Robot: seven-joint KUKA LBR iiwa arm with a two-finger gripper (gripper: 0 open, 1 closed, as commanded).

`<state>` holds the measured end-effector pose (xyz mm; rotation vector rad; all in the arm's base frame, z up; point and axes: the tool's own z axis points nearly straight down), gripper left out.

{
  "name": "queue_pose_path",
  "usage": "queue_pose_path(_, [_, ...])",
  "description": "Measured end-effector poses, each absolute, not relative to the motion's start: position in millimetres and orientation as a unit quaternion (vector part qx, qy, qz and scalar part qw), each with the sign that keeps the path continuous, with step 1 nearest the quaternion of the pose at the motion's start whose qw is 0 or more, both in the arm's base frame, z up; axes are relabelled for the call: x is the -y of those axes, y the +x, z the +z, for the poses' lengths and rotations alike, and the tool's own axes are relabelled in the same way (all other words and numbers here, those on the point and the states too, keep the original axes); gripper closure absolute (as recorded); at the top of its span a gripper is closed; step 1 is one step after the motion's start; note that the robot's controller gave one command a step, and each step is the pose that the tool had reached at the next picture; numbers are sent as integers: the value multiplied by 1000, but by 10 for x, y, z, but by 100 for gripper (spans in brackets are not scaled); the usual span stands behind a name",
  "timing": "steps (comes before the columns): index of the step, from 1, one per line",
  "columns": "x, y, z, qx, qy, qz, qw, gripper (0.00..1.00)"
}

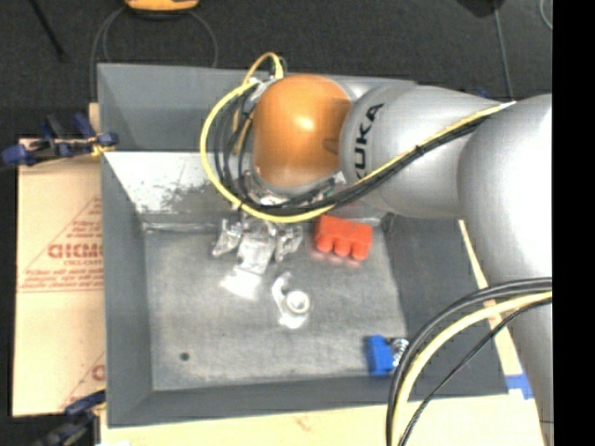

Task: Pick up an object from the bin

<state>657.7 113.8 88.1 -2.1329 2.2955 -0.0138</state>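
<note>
Grey metal makes the bin [125,286], and its floor is mostly bare. The arm reaches in from the right, and its round orange cover [293,133] hangs over the back part of the bin. Under that cover sits the gripper [256,240], low down, close to the floor.

Right below the gripper lies a white crumpled thing [242,282], near the middle of the bin. It looks thin and shiny, like a bit of wrapper. I think this is the thing to pick, because the gripper is just over its top edge. I cannot tell if the jaws are apart or together, because the cover and the loops of cable [218,161] hide too much. I also cannot tell if they touch the white thing.

So the job looks only partly done. The arm is down in the bin, but nothing is lifted up yet. The grab and the lift are left to do.

A small white piece [294,310] lies just beside the crumpled thing, toward the front. It might get bumped. A red block [342,238] lies near the gripper, on its right. A blue thing [378,355] sits far off in the front right corner, out of the way.
</note>
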Motion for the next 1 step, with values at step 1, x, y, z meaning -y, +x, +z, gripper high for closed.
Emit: queue_pose_path(1, [-1135, 6586, 893, -733, -680, -5, 4, 100])
